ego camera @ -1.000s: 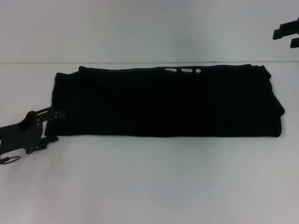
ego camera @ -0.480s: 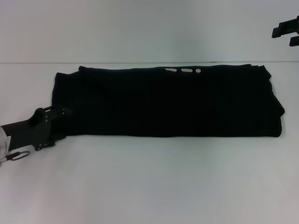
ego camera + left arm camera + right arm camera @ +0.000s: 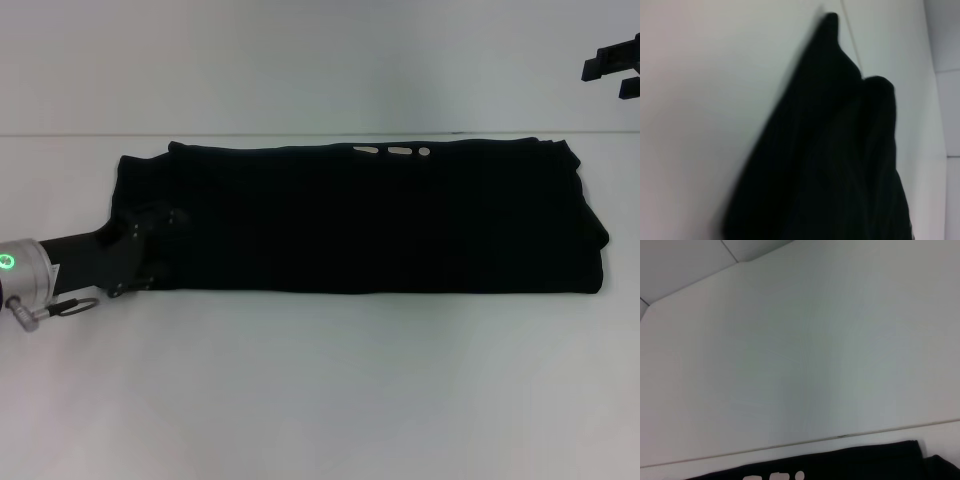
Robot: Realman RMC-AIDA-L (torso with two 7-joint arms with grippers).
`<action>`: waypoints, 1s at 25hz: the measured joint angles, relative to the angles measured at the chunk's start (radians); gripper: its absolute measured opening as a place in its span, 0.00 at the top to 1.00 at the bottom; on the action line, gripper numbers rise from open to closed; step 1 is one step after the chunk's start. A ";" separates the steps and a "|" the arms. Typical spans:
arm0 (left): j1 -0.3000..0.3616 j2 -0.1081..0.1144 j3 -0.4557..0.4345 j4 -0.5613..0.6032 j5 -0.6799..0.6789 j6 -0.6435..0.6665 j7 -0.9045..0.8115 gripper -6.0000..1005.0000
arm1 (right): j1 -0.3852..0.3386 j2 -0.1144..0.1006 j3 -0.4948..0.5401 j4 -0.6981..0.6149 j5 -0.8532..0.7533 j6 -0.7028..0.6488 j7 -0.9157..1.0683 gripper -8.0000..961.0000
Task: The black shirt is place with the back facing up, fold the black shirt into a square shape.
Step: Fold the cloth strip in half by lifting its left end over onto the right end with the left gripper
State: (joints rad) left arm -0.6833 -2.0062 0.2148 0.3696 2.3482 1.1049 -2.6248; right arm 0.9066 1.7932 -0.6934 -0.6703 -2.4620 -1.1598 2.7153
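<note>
The black shirt lies on the white table as a long flat band running left to right. A few cream lettering marks show along its far edge. My left gripper is at the shirt's near left corner, open, with its dark fingers over the cloth edge. The left wrist view shows the shirt's folded end close up. My right gripper hangs high at the far right, open and well off the shirt. The right wrist view catches the shirt's edge with the lettering.
A seam crosses the white table just behind the shirt. Bare white table stretches in front of the shirt. A thin cable loop hangs from the left wrist.
My left arm has slid right, from beside the shirt's left end to over its near left corner. The shirt and the right arm have not moved.
</note>
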 joint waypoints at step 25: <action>0.110 0.015 -0.026 0.111 0.003 0.036 -0.051 0.22 | 0.000 0.000 0.010 -0.002 0.002 -0.001 0.003 0.31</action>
State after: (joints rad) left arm -0.5736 -1.9915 0.1892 0.4803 2.3515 1.1411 -2.6760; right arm 0.9068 1.7928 -0.6831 -0.6719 -2.4604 -1.1608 2.7184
